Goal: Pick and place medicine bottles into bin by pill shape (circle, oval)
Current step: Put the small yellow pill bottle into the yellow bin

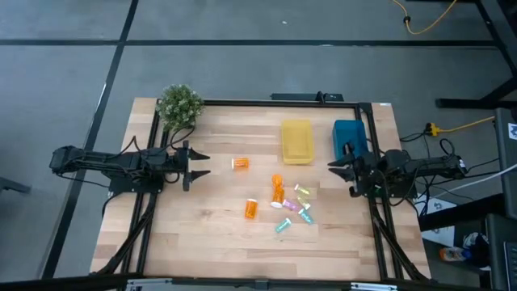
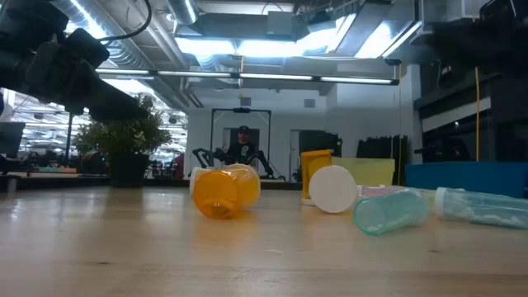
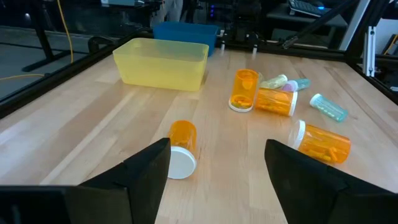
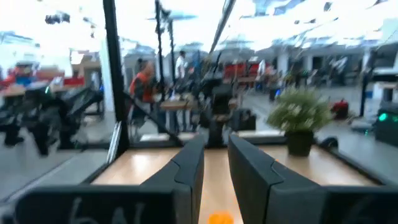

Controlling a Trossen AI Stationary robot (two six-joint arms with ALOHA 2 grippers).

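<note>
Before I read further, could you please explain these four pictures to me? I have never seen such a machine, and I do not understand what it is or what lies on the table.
It is a robot with two dark arms at a wooden table. One picture looks straight down from above, one looks level across the tabletop, and two come from cameras on the arms' wrists.

The left gripper waits open at the table's left side, pointing at a lone orange bottle. The right gripper is nearly shut, at the right side by the blue bin. Neither holds anything.

On the table are small medicine bottles, all but one on their sides: some orange with white caps, some pale and tinted. Behind them stand a yellow bin and the blue one, with a small plant at the far left corner.
</note>
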